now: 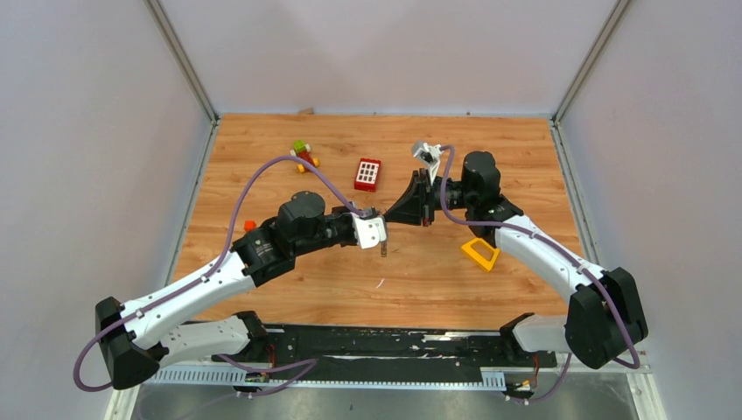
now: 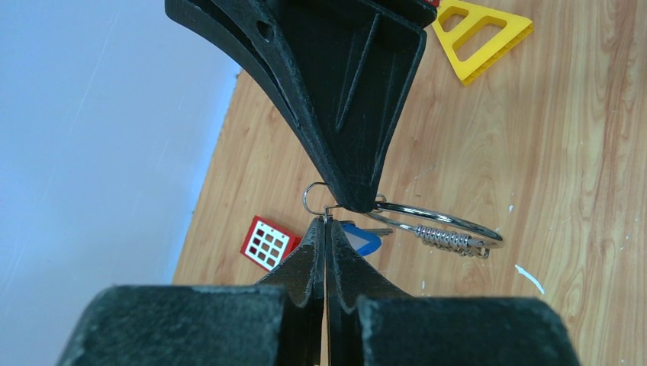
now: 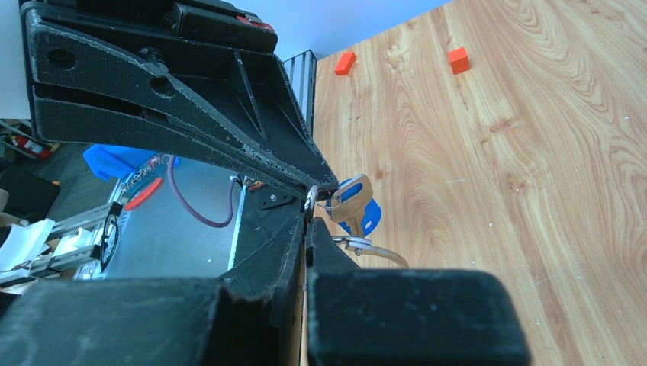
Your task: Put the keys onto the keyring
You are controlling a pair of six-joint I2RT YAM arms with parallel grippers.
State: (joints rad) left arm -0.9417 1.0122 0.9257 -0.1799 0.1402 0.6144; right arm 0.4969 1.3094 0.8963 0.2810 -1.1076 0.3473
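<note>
My two grippers meet tip to tip above the middle of the table. In the left wrist view my left gripper (image 2: 326, 221) is shut on a small thin wire loop (image 2: 310, 195). My right gripper (image 2: 355, 200) comes down from above with its jaws together at the keyring (image 2: 450, 222), a silver ring with a coiled section. A key with a blue tag (image 2: 361, 239) hangs just behind the fingertips. In the right wrist view my right gripper (image 3: 307, 217) is shut, with the key (image 3: 353, 197), its blue tag and the keyring (image 3: 375, 251) beside its tip. In the top view something thin hangs below the left gripper (image 1: 378, 220).
A red brick (image 1: 368, 174) lies behind the grippers. A yellow triangular block (image 1: 479, 254) lies at the right front. Small coloured blocks (image 1: 304, 156) sit at the back left, and an orange piece (image 1: 249, 225) by the left arm. Walls enclose the table.
</note>
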